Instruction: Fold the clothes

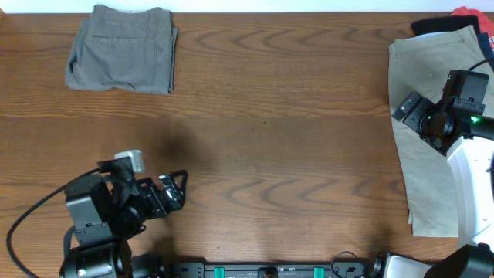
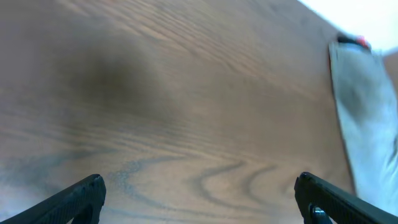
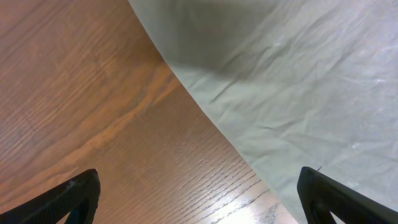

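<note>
The grey-green shorts [image 1: 123, 50] lie folded at the far left of the table. The larger tan shorts [image 1: 426, 147] lie spread at the right edge; they also show in the right wrist view [image 3: 298, 87] and far off in the left wrist view [image 2: 367, 118]. Black and red garments [image 1: 463, 19] peek out at the far right corner. My left gripper [image 1: 176, 189] is open and empty above bare wood near the front left [image 2: 199, 196]. My right gripper [image 1: 405, 108] is open and empty, over the left edge of the tan shorts [image 3: 199, 196].
The wooden table [image 1: 278, 139] spans the whole view. A black cable [image 1: 31, 216] loops beside the left arm's base at the front left. The right arm's white body [image 1: 471, 185] covers part of the tan shorts.
</note>
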You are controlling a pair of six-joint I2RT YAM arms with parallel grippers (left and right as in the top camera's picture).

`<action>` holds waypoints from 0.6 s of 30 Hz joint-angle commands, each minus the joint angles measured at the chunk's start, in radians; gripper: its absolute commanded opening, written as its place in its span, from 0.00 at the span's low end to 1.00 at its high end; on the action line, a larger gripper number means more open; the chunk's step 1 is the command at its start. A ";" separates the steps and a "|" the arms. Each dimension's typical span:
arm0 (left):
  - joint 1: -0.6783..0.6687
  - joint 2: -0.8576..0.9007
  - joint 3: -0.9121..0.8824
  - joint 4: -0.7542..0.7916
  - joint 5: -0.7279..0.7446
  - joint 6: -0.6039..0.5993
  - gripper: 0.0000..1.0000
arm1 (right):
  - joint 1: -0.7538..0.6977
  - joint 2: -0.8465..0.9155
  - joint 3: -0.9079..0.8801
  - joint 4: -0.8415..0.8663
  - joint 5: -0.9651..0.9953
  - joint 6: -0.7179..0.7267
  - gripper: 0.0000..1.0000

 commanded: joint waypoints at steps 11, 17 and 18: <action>-0.157 -0.233 -0.253 0.292 -0.038 0.142 0.98 | -0.006 -0.013 0.010 -0.002 0.014 -0.007 0.99; -0.157 -0.360 -0.436 0.545 -0.039 0.138 0.98 | -0.006 -0.013 0.010 -0.002 0.014 -0.007 0.99; -0.157 -0.383 -0.463 0.588 -0.047 0.138 0.98 | -0.006 -0.013 0.010 -0.002 0.014 -0.007 0.99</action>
